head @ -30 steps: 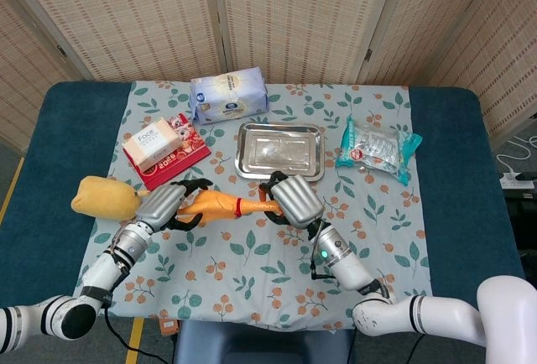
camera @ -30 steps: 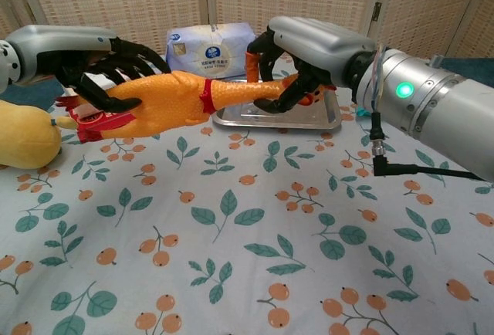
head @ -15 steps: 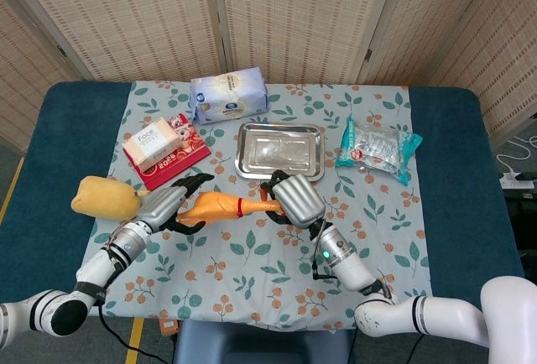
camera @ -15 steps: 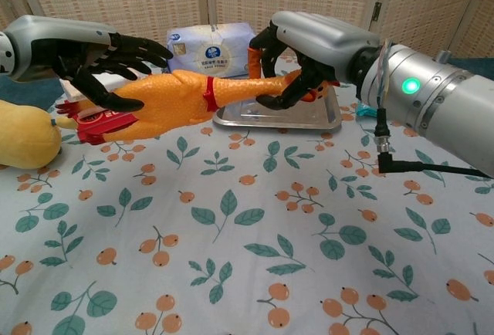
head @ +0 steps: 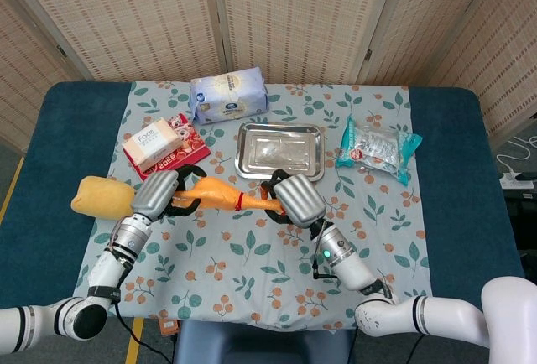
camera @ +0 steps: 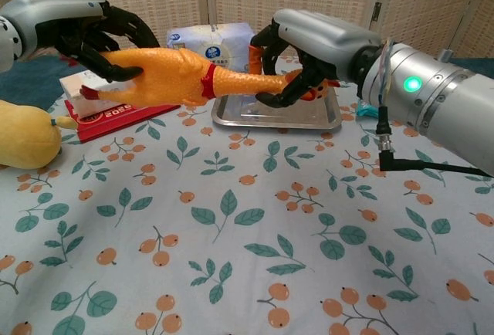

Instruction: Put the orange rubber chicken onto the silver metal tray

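Above the table, both the left hand and right hand grip the chicken lengthwise, left-right.

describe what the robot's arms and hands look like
Both hands have silver-grey shells over the back with black fingers: left hand, right hand. The right forearm is a silver cylinder with a lit green light and a black cable plugged in. Further back, the arms turn white.
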